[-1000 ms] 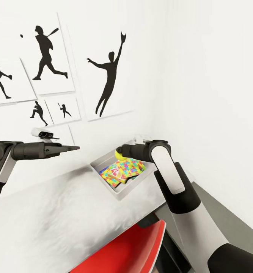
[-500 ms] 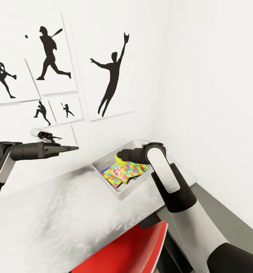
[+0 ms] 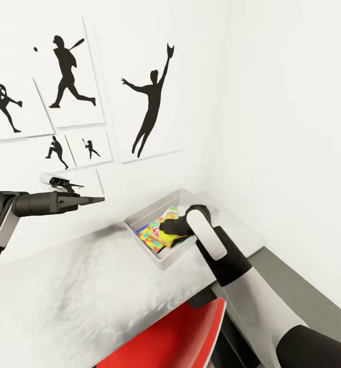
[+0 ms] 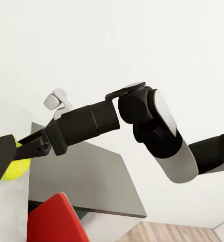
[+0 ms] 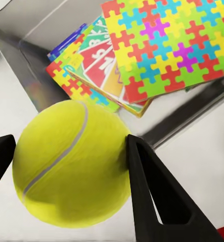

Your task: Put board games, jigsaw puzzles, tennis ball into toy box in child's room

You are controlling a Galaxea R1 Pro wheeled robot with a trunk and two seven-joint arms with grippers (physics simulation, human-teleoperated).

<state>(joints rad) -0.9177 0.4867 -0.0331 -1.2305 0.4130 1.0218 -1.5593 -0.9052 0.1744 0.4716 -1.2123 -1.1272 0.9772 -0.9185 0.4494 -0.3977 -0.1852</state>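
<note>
The right gripper [image 5: 71,166] holds the tennis ball [image 5: 71,159] tight over the toy box [image 3: 139,220]. The left gripper [image 3: 96,200] hangs with jaws open.

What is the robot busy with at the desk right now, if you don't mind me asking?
The right pincer is shut on the tennis ball and holds it over the toy box on the table. Jigsaw puzzles and a board game already lie inside the box. The left pincer hangs above the table, holding nothing that can be seen.
</note>
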